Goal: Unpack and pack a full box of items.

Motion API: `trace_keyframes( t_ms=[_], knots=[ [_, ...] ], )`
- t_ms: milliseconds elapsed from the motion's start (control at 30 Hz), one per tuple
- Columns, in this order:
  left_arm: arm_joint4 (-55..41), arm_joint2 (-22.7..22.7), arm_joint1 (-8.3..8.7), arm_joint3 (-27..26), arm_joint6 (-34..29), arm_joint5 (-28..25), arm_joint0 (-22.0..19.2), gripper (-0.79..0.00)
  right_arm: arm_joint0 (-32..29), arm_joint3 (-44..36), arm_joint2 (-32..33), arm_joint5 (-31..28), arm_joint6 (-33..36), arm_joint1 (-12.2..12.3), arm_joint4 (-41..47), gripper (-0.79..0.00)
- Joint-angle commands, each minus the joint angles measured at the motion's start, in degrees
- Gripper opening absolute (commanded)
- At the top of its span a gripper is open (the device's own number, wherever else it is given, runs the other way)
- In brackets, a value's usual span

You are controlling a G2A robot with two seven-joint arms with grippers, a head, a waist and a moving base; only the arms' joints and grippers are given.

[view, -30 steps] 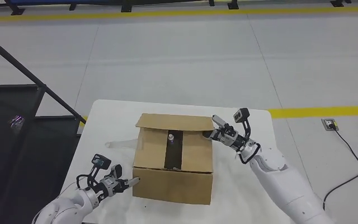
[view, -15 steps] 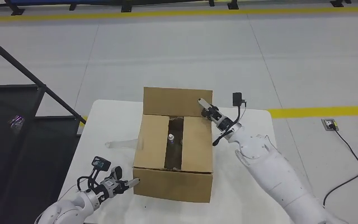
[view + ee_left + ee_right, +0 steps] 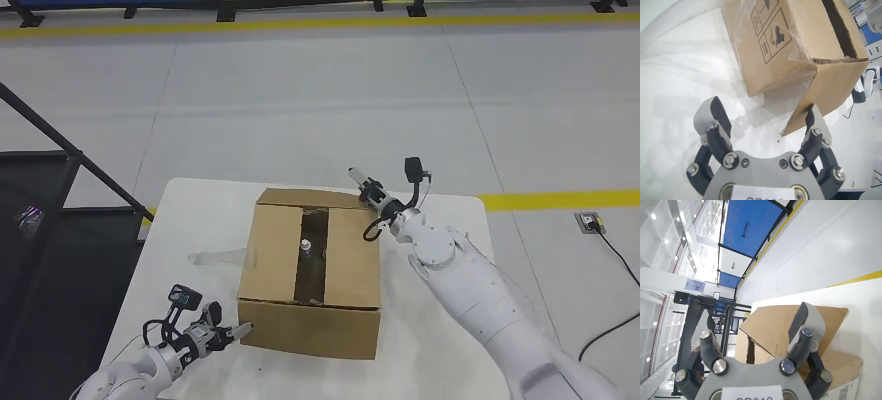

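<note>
A cardboard box (image 3: pixel 345 285) stands mid-table. Its two side flaps lie almost shut, and a bottle cap (image 3: pixel 306 245) shows in the gap between them. The far flap (image 3: pixel 300 198) is folded back outward. My right gripper (image 3: pixel 360 181) hovers open at the box's far right corner; in its wrist view the far flap (image 3: pixel 772 321) lies between and beyond the spread gripper (image 3: pixel 755 317). My left gripper (image 3: pixel 228 332) sits low by the near left corner, open (image 3: pixel 762 106). The hanging near flap (image 3: pixel 829 89) has its edge just inside one fingertip (image 3: pixel 811 117).
A strip of clear tape (image 3: pixel 215 257) lies on the white table (image 3: pixel 190 220) left of the box. A black frame (image 3: pixel 60 250) stands beyond the table's left edge. Bare tabletop lies right of the box.
The far flap swung from lying over the box top, through upright, to folded back. My right gripper moved with it from the box's right side to the far corner. The left gripper stayed nearly still.
</note>
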Motion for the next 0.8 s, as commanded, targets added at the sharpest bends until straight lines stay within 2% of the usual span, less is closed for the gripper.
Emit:
trace_keyframes(
  t_ms=[0, 167, 267, 433, 533, 633, 767],
  knots=[
    [0.0, 0.1, 0.04, 0.1, 0.1, 0.0, 0.0, 0.000, 0.6, 2.0, 0.4, -0.6, 1.9, -0.6, 1.7, 0.000],
    [-0.4, 0.2, 0.15, 0.3, 0.4, 0.1, -0.2, 0.000, 1.1, 4.5, 2.1, -6.4, 4.2, -1.5, 4.6, 0.000],
    [-3.4, -0.5, 0.19, 0.0, 2.0, -1.8, 0.2, 0.000, 0.6, 3.9, 3.8, -10.9, 8.1, -1.4, 7.0, 0.000],
    [-9.0, -2.3, 0.44, -0.3, 3.0, -5.0, 0.8, 0.000, -1.7, -2.3, 6.7, -15.6, 20.0, -0.6, 11.9, 0.000],
    [-11.5, -3.7, 0.52, -0.4, 4.3, -4.4, 1.0, 0.000, -3.6, -7.4, 7.9, -12.5, 31.6, 0.2, 15.9, 0.000],
    [-13.1, -4.8, 0.48, -0.1, 6.5, -2.4, 1.3, 0.000, -5.3, -11.6, 8.0, -5.6, 40.5, 0.9, 17.1, 0.000],
    [-14.1, -5.5, 0.30, 1.1, 9.0, 3.1, 0.8, 0.000, -6.6, -15.2, 7.1, 1.9, 45.3, 1.4, 14.0, 0.000]
  ],
)
